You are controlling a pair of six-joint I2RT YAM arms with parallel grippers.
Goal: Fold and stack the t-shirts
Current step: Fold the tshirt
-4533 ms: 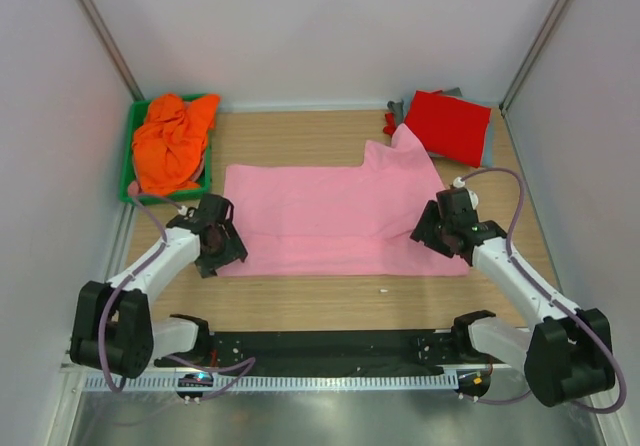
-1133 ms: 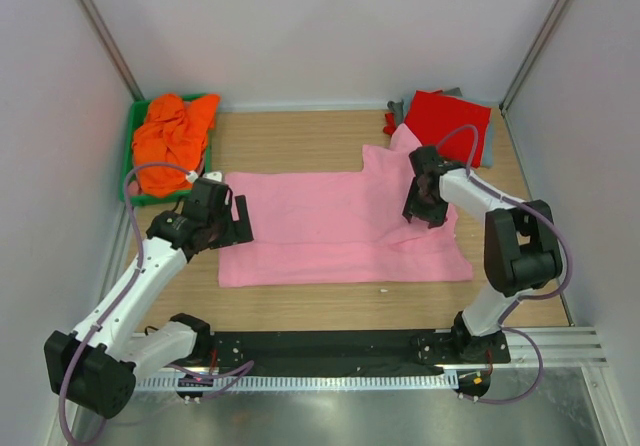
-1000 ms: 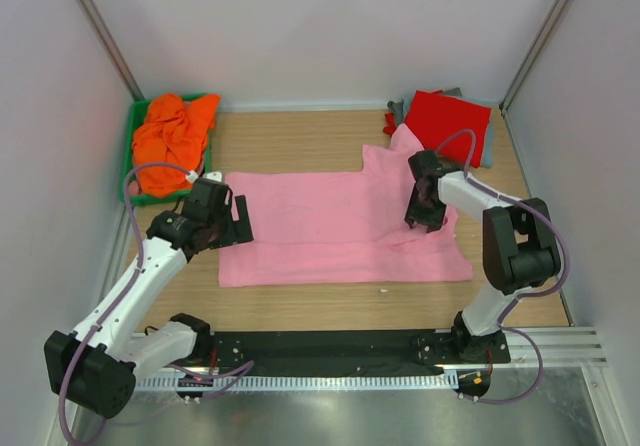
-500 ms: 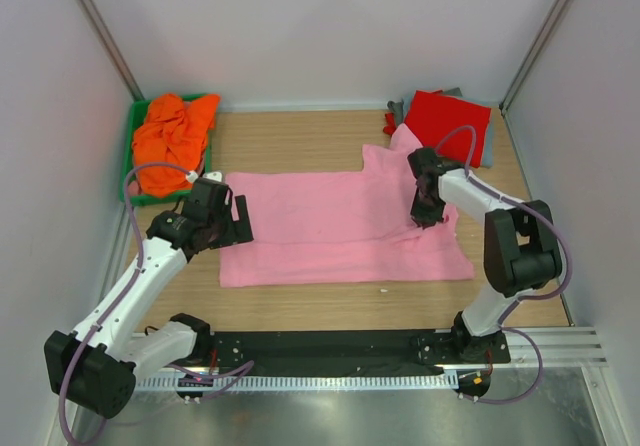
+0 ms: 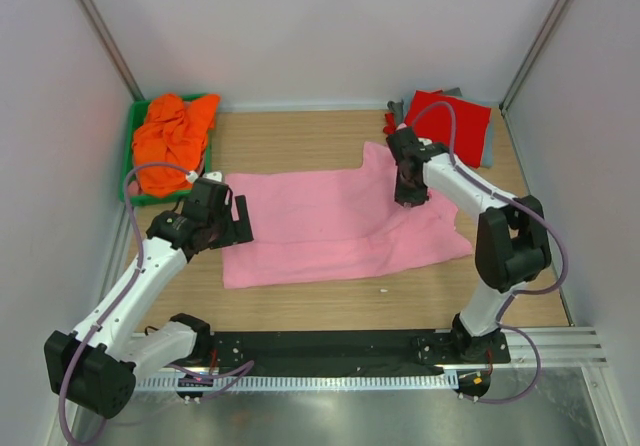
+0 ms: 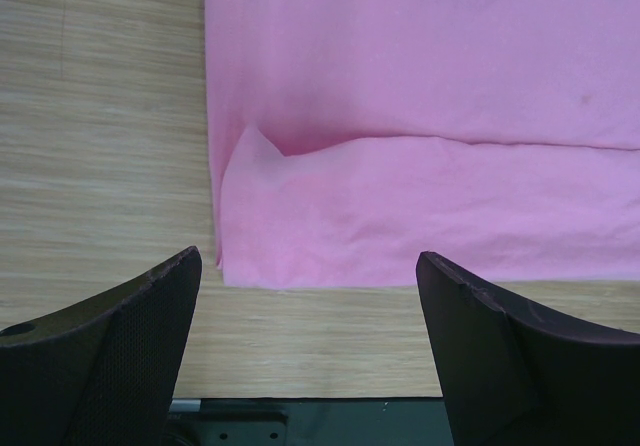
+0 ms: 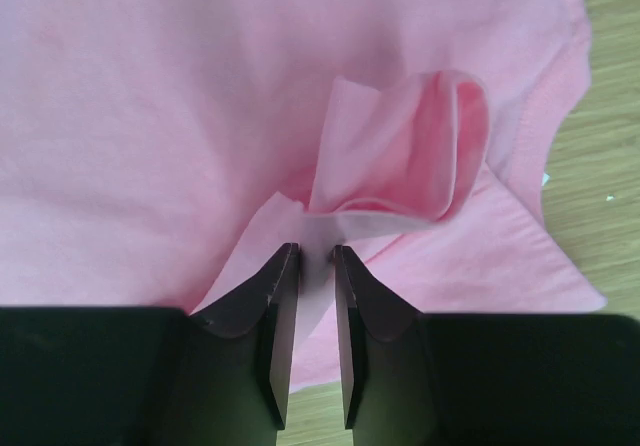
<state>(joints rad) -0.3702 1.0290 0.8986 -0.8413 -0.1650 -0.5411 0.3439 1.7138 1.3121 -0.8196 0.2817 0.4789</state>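
A: Where was the pink t-shirt [image 5: 330,221] lying?

B: Spread flat across the middle of the table [image 5: 300,136], long side running left to right, with a band along its near edge doubled over. Only the far right part, by the sleeve, was drawn up off the wood

A: Drawn up by what?

B: The right gripper [image 7: 315,256]. Its jaws were closed almost together on a thin pinch of the pink cloth, and a loose loop of fabric bulged just beyond the fingertips. I judged it held that end so the sleeve side could be carried in toward the middle for the next fold

A: And the left gripper [image 5: 228,222]?

B: It hung over the near left corner of the shirt with its jaws spread wide and nothing between them. As far as I could tell it was not touching the cloth. Its own camera showed the shirt's left edge and a small turned-up flap at that corner. It looked to be parked there to take or steady that end when needed

A: What about the other shirts?

B: The orange t-shirt [image 5: 172,141] sat crumpled in the green tray [image 5: 128,156] at the far left, so I took it to be waiting its turn. The red t-shirt [image 5: 450,126] lay folded over a grey t-shirt [image 5: 487,146] in the far right corner, which I read as the stack

A: Any worry?

B: The pinch was thin, so the cloth might have slipped out under a pull
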